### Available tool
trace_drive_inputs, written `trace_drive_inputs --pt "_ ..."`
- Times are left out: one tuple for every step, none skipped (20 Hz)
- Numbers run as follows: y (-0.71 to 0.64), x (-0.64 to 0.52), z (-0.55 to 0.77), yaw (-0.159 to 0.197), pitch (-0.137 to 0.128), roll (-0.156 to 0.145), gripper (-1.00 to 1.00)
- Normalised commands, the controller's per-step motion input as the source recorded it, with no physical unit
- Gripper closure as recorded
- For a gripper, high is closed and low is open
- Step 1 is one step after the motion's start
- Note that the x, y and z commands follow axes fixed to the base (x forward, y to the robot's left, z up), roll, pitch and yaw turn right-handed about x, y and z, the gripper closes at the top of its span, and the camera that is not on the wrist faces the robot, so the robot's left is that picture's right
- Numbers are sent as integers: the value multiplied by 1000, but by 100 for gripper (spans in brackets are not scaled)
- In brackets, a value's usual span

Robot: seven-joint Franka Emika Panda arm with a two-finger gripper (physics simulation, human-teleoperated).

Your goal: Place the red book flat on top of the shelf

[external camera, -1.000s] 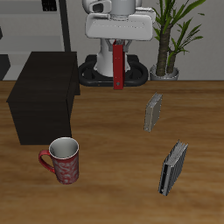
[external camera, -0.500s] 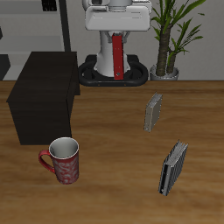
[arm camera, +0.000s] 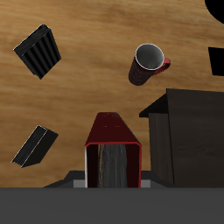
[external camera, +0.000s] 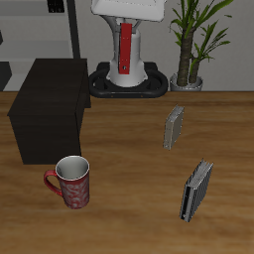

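Wrist view, pincer (arm camera: 112, 179) gripping red book (arm camera: 112, 144), mug (arm camera: 149, 61) empty

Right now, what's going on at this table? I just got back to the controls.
The arm has the red book gripped in its pincer and holds it high above the table, hanging upright in front of the robot's base. The shelf stands off to one side with nothing on its flat top, so the book is not yet placed. A red mug and two grey books sit untouched on the table.
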Motion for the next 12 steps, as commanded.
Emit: trace_drive_inputs --pt "-173 -287 543 44 -63 -130 100" --pt "-118 -186 365 93 -82 -61 100" --pt "-228 -109 360 34 -60 -208 100" --pt "-233 -49 298 40 -44 -162 100" --pt "-235 -39 257 47 -19 -121 100" --pt "-258 -58 267 46 -74 -133 100" --pt "-272 -41 233 45 -29 -178 100" --pt "0 0 0 0 0 0 100" --pt "-335 -52 205 16 -7 -64 100" --pt "-330 -106 214 46 -53 -146 100" --pt "-375 -54 200 17 -78 -215 100" --pt "-227 -10 117 43 -33 -75 100"
